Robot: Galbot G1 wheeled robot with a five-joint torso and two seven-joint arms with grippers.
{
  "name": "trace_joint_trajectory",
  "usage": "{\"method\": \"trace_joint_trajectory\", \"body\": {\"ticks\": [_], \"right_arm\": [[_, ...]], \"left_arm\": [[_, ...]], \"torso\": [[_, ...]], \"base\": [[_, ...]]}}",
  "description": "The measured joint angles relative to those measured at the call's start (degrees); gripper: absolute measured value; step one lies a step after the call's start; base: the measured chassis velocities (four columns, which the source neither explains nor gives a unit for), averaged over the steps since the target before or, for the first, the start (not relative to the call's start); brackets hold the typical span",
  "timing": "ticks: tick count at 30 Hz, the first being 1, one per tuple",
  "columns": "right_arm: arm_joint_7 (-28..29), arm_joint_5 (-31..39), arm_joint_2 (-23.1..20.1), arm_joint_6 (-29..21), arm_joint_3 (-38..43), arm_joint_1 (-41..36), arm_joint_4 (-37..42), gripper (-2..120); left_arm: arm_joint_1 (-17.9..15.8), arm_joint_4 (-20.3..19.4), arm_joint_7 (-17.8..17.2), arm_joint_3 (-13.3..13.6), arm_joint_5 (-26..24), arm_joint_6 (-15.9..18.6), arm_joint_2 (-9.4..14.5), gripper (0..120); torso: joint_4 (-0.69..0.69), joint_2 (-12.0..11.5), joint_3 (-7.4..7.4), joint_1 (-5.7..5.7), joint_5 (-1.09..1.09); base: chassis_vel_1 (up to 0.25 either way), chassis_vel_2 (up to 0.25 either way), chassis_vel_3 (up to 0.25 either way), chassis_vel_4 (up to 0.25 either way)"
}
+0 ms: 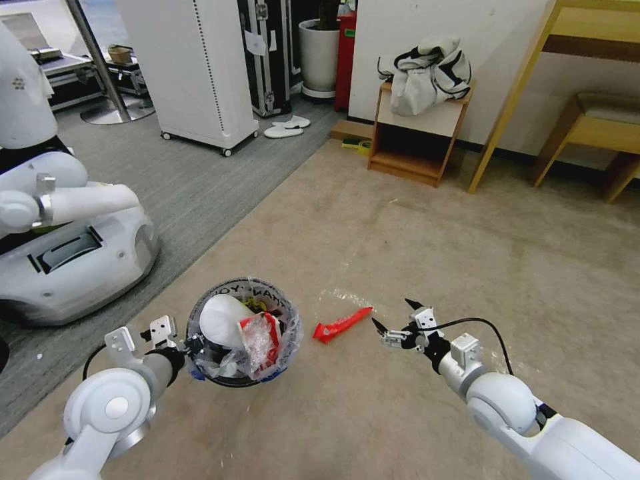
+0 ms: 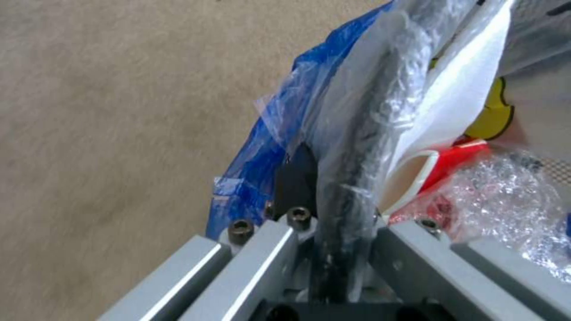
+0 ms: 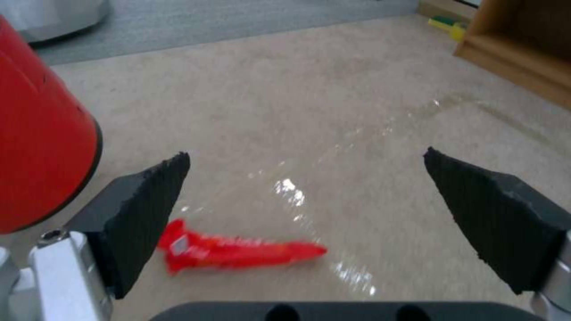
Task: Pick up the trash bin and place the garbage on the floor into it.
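The left pincer (image 1: 189,345) is clamped on the rim of the small round red plastic trash bin (image 1: 241,331), while the right pincer (image 1: 395,315), spread wide and empty, hangs near a red wrapper (image 1: 341,324) on the beige carpet floor (image 1: 413,253).

Right end effector (image 3: 306,160) spread wide above a red wrapper (image 3: 238,252) on the floor (image 3: 333,102).
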Motion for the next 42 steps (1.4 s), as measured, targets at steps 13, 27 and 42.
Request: {"method": "trace_joint_trajectory", "body": {"ticks": [13, 27, 42], "right_arm": [[-2.36, 1.02, -6.49, 0.64, -5.64, 9.45, -3.03, 100], [-7.82, 3.75, -11.88, -3.01, -14.36, 23.64, -9.33, 100], [-5.92, 4.54, -6.35, -4.05, -17.55, 24.68, -11.26, 100]], "left_arm": [[-1.85, 2.54, -0.57, -0.06, -2.95, -0.27, 2.61, 0], [-5.11, 5.46, -1.85, 0.60, -4.00, 0.72, 2.67, 0], [-3.97, 4.57, -1.50, -0.45, -3.19, 0.62, 1.96, 0]], "torso": [[0.00, 0.00, -0.04, 0.00, 0.00], [-0.02, 0.00, -0.02, 0.00, 0.01], [0.00, 0.00, -0.03, 0.00, 0.01]], "base": [[-0.045, 0.037, 0.037, -0.034], [0.000, 0.000, 0.000, 0.000], [0.000, 0.000, 0.000, 0.000]]}}
